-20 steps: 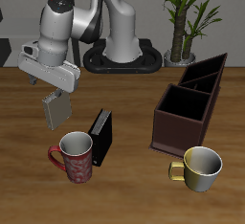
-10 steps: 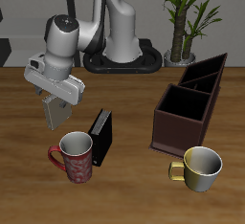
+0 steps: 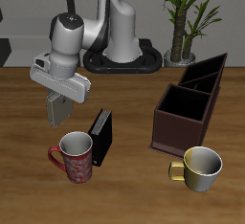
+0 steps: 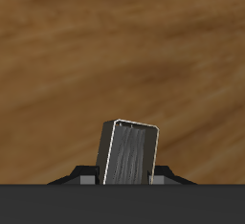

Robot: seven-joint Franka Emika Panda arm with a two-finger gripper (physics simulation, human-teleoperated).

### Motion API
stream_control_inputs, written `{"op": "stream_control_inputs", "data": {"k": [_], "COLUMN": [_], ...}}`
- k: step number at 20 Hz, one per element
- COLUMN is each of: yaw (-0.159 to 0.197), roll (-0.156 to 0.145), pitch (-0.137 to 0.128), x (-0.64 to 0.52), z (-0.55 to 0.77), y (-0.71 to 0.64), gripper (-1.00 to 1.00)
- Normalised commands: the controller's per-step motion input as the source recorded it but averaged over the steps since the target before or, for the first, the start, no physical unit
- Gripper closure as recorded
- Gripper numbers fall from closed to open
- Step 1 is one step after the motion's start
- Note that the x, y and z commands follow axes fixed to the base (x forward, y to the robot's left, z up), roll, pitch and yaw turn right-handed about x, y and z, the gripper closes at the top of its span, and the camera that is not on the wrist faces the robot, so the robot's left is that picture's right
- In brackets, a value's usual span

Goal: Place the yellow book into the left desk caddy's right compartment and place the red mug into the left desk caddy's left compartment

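Exterior view: two-finger gripper clenched on thin grey-tan yellow book, held hanging above wooden table, behind red speckled mug. Thick black book stood beside mug. Dark brown left desk caddy well apart; shiny cream mug before it. Wrist view: book between jaws.

No writing, label, brand, number or sign can be read anywhere here. The speckled red mug carries only a pale pattern, no letters. The thin grey-tan notepad, the black book and the dark brown box organiser show plain faces.
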Motion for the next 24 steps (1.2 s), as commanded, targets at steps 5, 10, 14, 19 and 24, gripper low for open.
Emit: {"op": "stream_control_inputs", "data": {"k": [5,10,14,19,24], "yaw": [0.041,0.047,0.011,0.061,0.061], "roll": [-0.037,0.014,-0.055,0.033,0.025], "pitch": [-0.065,-0.048,-0.023,-0.025,0.026], "x": [-0.09,-0.11,-0.03,-0.14,0.03], "z": [0.75,0.68,0.59,0.56,0.3], "y": [0.42,0.41,0.32,0.59,0.44], "gripper": [1.0,1.0,1.0,1.0,1.0]}}
